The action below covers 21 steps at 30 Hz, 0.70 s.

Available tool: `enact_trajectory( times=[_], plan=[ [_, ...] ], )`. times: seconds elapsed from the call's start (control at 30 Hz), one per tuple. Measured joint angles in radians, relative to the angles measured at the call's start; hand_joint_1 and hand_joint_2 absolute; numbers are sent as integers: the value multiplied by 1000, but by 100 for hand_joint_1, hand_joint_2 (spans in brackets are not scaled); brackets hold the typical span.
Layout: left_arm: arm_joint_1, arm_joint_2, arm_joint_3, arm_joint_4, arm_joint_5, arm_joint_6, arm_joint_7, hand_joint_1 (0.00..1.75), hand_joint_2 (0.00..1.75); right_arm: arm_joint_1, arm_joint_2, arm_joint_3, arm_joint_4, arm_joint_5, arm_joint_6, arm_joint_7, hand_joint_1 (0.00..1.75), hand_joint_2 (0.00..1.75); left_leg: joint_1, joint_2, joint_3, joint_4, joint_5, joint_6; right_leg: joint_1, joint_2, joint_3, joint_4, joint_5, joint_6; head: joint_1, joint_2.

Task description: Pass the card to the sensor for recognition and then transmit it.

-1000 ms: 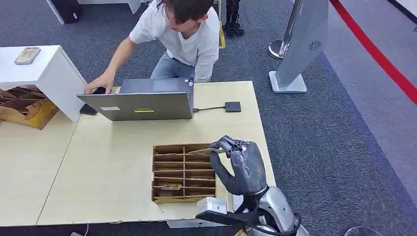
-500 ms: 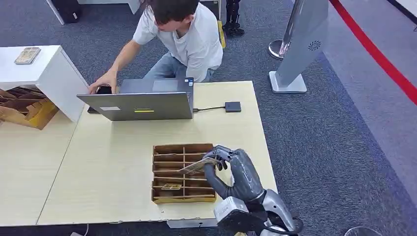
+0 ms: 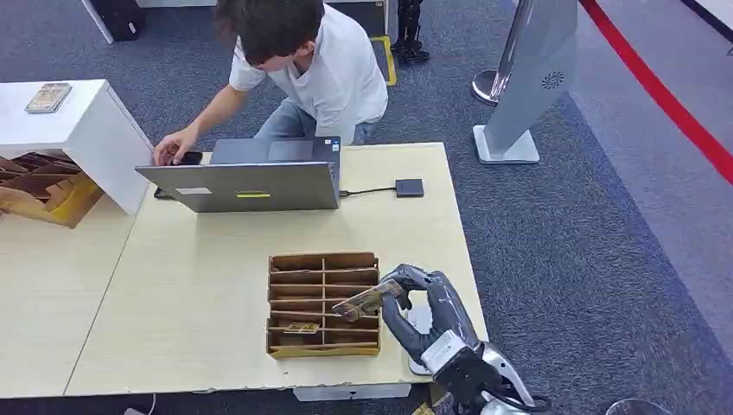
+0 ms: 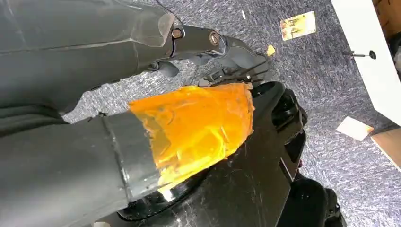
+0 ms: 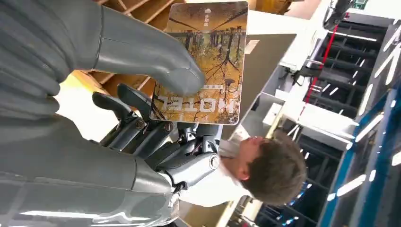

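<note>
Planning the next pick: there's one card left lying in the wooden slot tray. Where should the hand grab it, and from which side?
The card lies flat in a narrow slot on the near-left of the tray, dividers along both long sides. Probably best from above, pinching a short end, since the dividers block its long edges. The right hand already pinches a hotel card between thumb and fingers by one end, so that grip seems to work.

Blue-grey carpet [image 3: 562, 259] with a red barrier belt above it far right, a pale wooden table [image 3: 190, 294] near, a white cabinet [image 3: 86, 130] far left
</note>
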Motion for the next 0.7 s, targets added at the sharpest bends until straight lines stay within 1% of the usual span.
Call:
enact_trajectory(
  times=[0.3, 0.7],
  plan=[
    [3, 0, 0, 0, 6, 6, -6, 0, 0, 54, 5, -49, 0, -11, 1, -2, 175, 175, 0, 0, 0, 0, 0, 0, 0, 0, 0, 0, 0, 0, 0, 0],
    [4, 0, 0, 0, 8, 8, -8, 0, 0, 70, 8, -64, -1, -15, 2, -2, 175, 175, 0, 0, 0, 0, 0, 0, 0, 0, 0, 0, 0, 0, 0, 0]
  ],
)
